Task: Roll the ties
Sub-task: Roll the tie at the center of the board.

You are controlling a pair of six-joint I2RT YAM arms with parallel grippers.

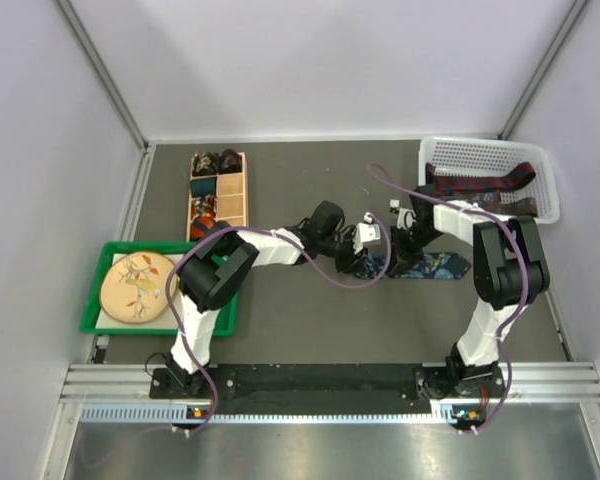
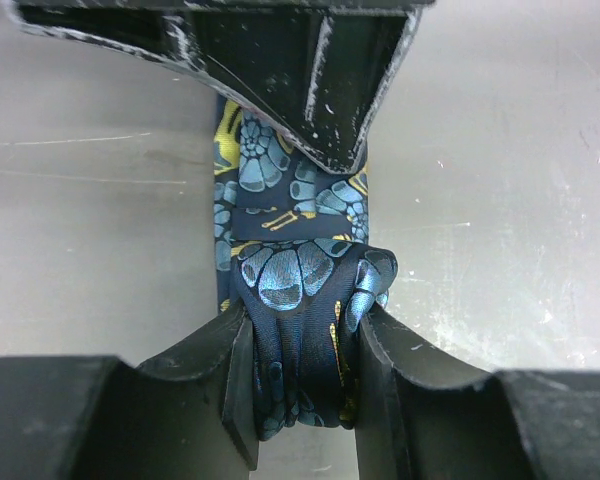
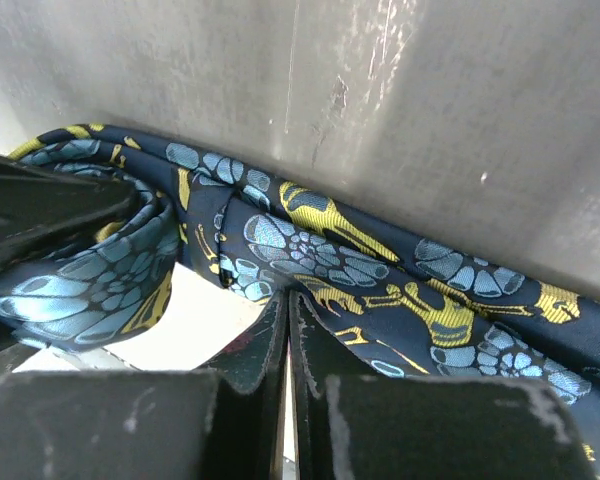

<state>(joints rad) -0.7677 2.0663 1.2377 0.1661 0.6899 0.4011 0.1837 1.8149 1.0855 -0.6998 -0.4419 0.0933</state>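
Observation:
A dark blue tie [image 1: 437, 266] with a blue and yellow floral print lies flat on the table, right of centre. Its left end is bunched into a small roll [image 2: 290, 280]. My left gripper [image 2: 303, 318] is shut on that roll, with the fabric squeezed between both pads. My right gripper [image 3: 287, 322] is shut, nothing between its fingers. Its tips press down on the flat part of the tie [image 3: 380, 270] just beside the roll [image 3: 90, 280]. In the top view the two grippers meet closely, the left gripper [image 1: 366, 262] and the right gripper [image 1: 404, 246].
A white basket [image 1: 540, 170] at the back right holds more ties [image 1: 480, 184], dark red and navy. A wooden compartment box [image 1: 236, 196] at the back left holds small coiled ties. A green tray [image 1: 92, 296] with a round plate sits at the near left.

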